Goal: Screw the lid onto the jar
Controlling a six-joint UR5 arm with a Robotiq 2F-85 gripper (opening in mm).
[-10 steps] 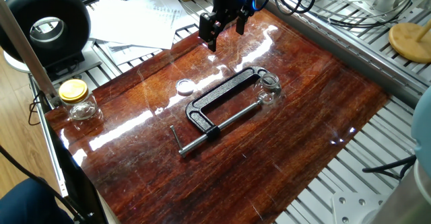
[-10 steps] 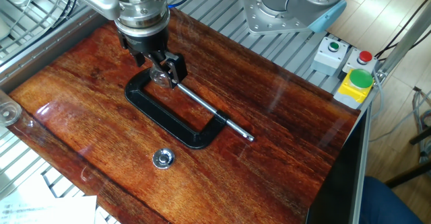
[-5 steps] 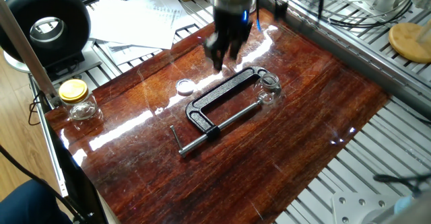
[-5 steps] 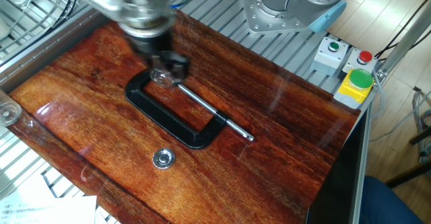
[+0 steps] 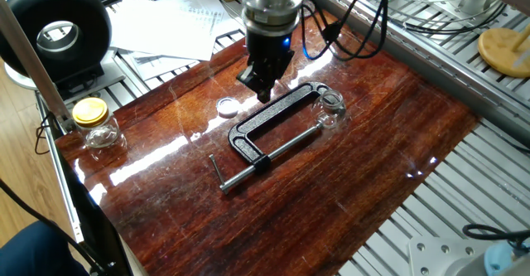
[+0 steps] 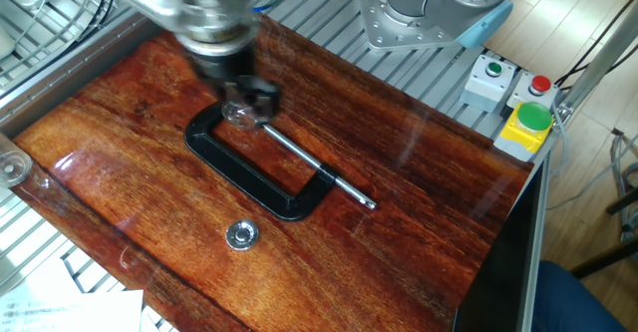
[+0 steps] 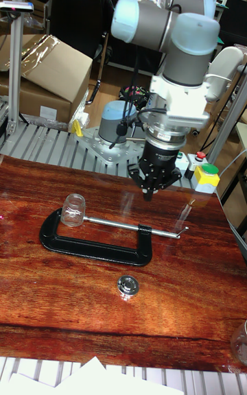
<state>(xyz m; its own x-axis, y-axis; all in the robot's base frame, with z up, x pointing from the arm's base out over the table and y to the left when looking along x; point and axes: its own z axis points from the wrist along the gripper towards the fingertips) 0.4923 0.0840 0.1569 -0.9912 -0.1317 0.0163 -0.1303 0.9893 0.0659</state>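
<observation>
Gripper (image 5: pixel 262 88) hangs above the tabletop (image 5: pixel 348 193), nothing held. Fingers look drawn close together in the tall fixed view, but motion blur in the other fixed view leaves the gap unclear; they are closed.

Lid (image 5: pixel 227 106) lies flat on the wood, just beside the C-clamp (image 5: pixel 277 129), on the side away from the jar (image 5: pixel 332 104). Jar stands upright at the clamp's far end, touching or nearly touching the frame, mouth open, no cap on.

Step in hand, as judged: go for the lid first. It is thin and low, so the fingers should open wider than the cap, come straight down centred over it and close on the rim near the wood. Keep clear of the clamp bar. Afterwards the clamp crowds the jar, so approach it vertically and keep the lid level before turning.
</observation>
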